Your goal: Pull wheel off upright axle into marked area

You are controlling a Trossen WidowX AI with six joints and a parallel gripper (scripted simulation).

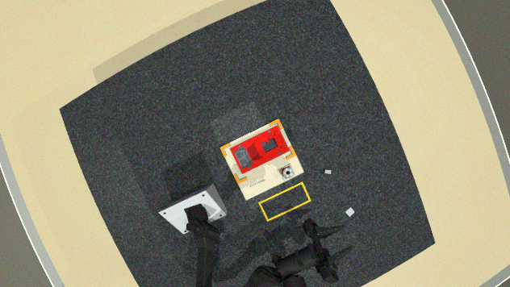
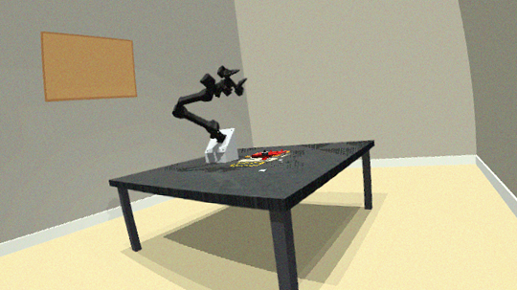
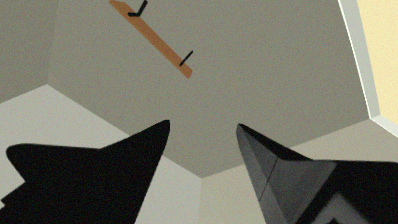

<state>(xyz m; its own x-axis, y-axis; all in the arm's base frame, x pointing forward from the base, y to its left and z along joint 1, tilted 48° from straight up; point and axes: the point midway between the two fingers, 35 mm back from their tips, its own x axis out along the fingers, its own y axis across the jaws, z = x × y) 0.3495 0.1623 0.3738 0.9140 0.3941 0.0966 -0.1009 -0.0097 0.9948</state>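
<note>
The wheel (image 1: 284, 173), pale with a dark centre, sits at the right front corner of the cream board (image 1: 252, 193), seen from above in the top view. How high it sits on the axle cannot be told. The marked area is a yellow rectangle outline (image 1: 289, 210) on the table just in front of the board, with nothing in it. My gripper (image 1: 347, 238) (image 2: 242, 75) (image 3: 203, 126) is open and empty, high above the table. The wrist view shows walls, floor and a brown rail with black hooks beyond the fingers, not the wheel.
A red plate (image 1: 258, 161) (image 2: 283, 154) with dark and grey parts lies on the cream board, between orange corner marks. Two small white pieces (image 1: 328, 172) (image 1: 349, 211) lie to the right. The arm's white mounting block (image 1: 176, 216) (image 2: 226, 150) stands left of the marked area.
</note>
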